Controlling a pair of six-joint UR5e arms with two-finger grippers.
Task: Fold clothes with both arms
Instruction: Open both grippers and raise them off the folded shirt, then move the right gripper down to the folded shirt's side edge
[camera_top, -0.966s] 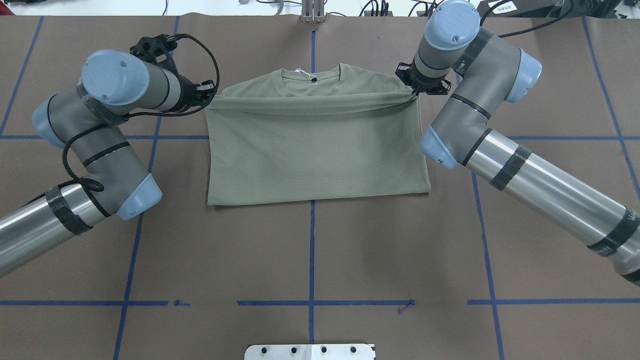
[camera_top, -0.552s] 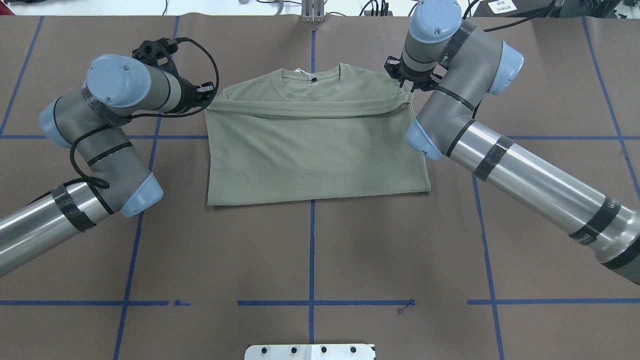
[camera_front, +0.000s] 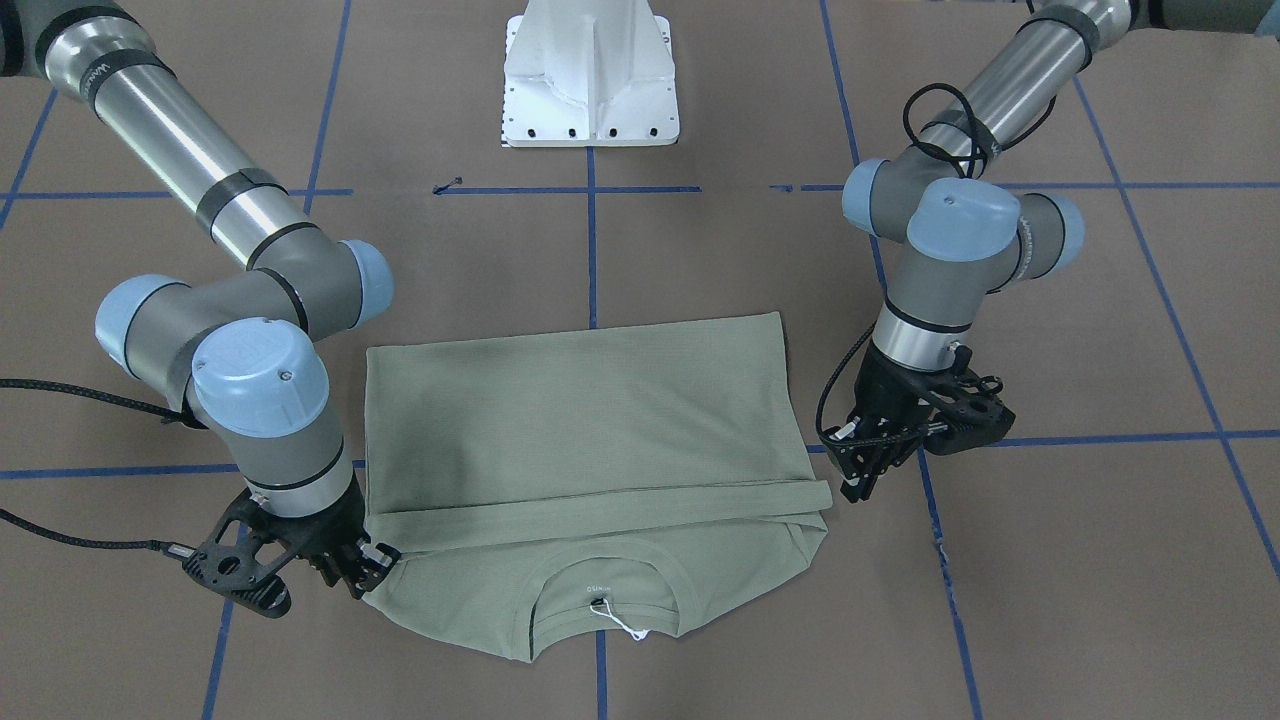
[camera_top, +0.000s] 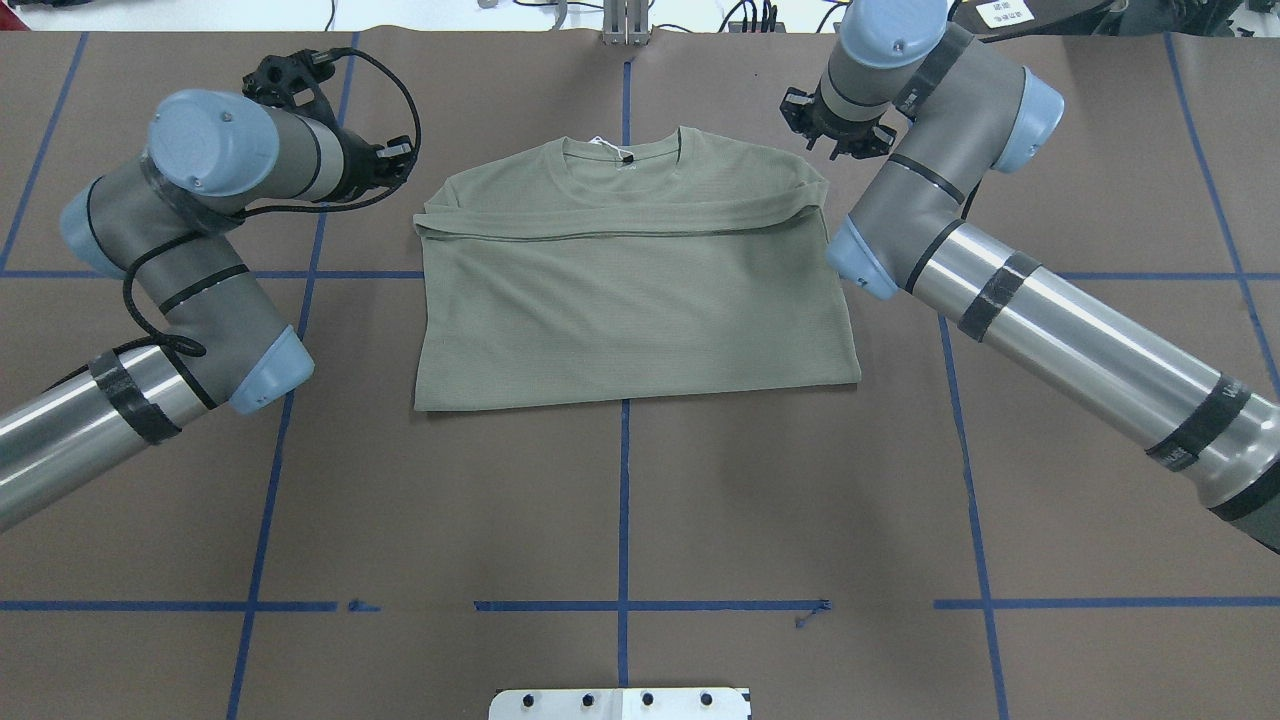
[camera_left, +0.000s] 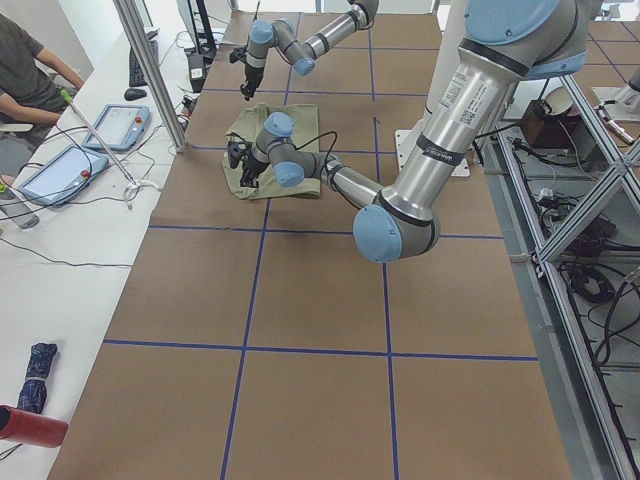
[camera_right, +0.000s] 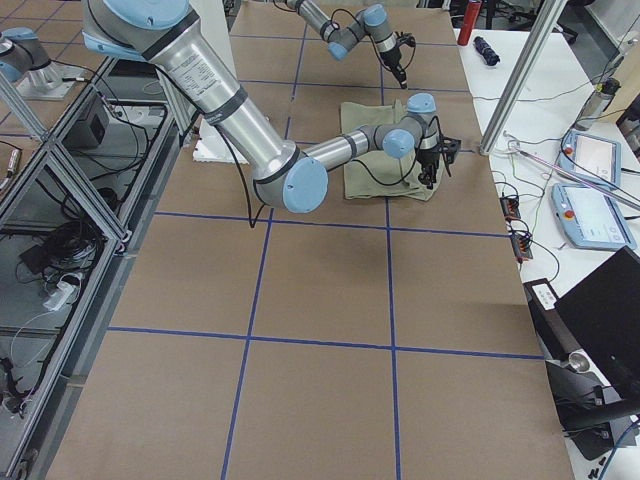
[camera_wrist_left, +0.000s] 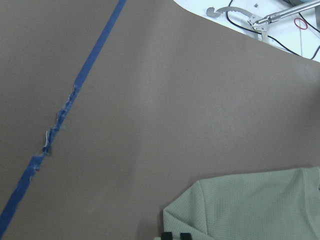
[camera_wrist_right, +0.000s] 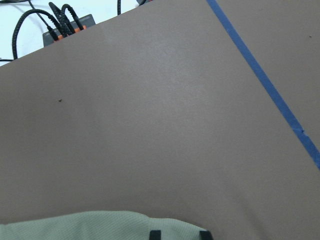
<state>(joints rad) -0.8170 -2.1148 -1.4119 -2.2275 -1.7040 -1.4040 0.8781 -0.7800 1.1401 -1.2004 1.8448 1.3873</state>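
The sage-green shirt (camera_top: 640, 300) lies flat on the brown table, its lower half folded up to a straight edge just below the collar. The white tag (camera_front: 620, 622) lies at the neck. My left gripper (camera_top: 398, 162) hovers just off the shirt's left shoulder corner, apart from it and empty, fingers slightly parted; in the front-facing view it (camera_front: 858, 482) is on the right. My right gripper (camera_front: 368, 568) stands at the other shoulder corner, open and empty. Each wrist view shows a shirt corner, in the left (camera_wrist_left: 250, 210) and in the right (camera_wrist_right: 75, 227).
The white pedestal base (camera_front: 590, 80) stands at the robot's side of the table. Blue tape lines (camera_top: 624, 500) grid the brown cover. An operators' bench with tablets (camera_left: 60, 170) runs along the far edge, with a seated person (camera_left: 25, 60).
Both grippers have let go of the folded-up hem and drawn back from the shirt's corners. The lifted edge has dropped and now lies flat and straight.
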